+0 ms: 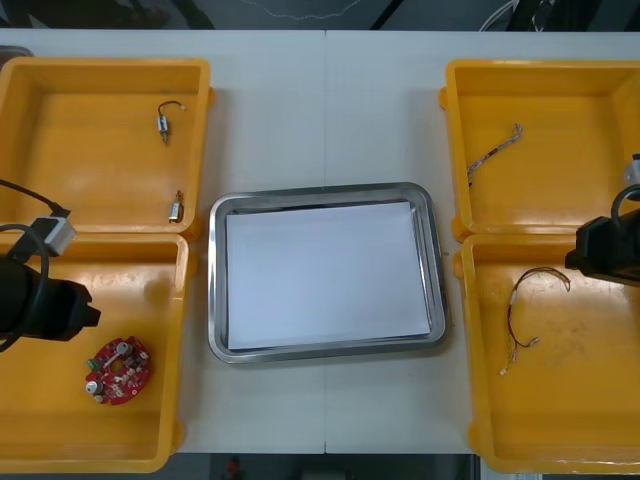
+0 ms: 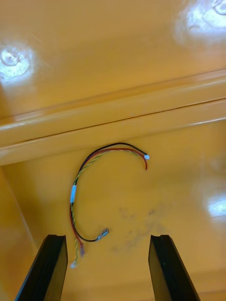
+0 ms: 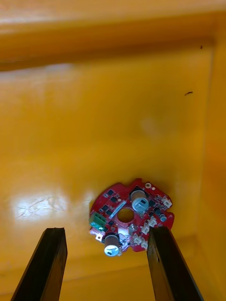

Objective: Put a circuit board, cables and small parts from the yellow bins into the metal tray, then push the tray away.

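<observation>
A round red circuit board [image 1: 118,370] lies in the near-left yellow bin [image 1: 165,300]. My left arm [image 1: 42,303] hovers over that bin. In the left wrist view my left gripper [image 3: 106,231] is open, with the board [image 3: 131,216] just past and between the fingertips, not touching them. My right arm [image 1: 608,247] hangs over the near-right yellow bin [image 1: 478,400]. My right gripper [image 2: 107,237] is open above a black, red and yellow cable [image 2: 89,188], which curls on the bin floor [image 1: 530,310]. The metal tray [image 1: 214,285], white inside, holds nothing.
The far-left yellow bin [image 1: 110,68] holds two small metal parts [image 1: 163,122] [image 1: 176,208]. A twisted blue and white cable [image 1: 495,150] lies in the far-right yellow bin [image 1: 545,70]. Bare table runs beyond the tray's far edge.
</observation>
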Robot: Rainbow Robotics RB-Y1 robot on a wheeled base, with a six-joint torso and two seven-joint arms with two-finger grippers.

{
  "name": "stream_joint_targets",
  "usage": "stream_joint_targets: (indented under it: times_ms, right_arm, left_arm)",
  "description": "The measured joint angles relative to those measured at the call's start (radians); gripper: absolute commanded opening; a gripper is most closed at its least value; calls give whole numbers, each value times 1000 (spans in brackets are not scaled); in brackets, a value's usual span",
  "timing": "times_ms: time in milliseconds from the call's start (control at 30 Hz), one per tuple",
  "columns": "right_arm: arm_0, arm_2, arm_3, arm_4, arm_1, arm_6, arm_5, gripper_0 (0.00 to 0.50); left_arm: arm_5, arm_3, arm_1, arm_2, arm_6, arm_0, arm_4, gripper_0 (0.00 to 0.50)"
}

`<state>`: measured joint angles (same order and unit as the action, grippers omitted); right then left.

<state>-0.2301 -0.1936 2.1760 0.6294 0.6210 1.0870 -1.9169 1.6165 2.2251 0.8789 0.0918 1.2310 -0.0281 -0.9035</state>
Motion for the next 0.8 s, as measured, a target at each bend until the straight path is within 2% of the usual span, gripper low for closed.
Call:
stream_joint_targets:
  times_ms: [200, 533, 667, 800]
  right_arm:
    - [25, 88, 5, -113, -46, -1, 20, 500]
    - [89, 111, 5, -144, -119, -3, 123, 500]
    - [113, 133, 4, -157, -124, -11, 174, 500]
    - [122, 177, -16, -199, -124, -12, 233, 500]
  left_arm:
    - [-38, -1, 0, -72, -1, 0, 23, 500]
    - [-119, -33, 0, -182, -2, 0, 71, 500]
    - [-147, -58, 0, -209, -2, 0, 83, 500]
    - [-150, -71, 0, -228, -2, 0, 98, 500]
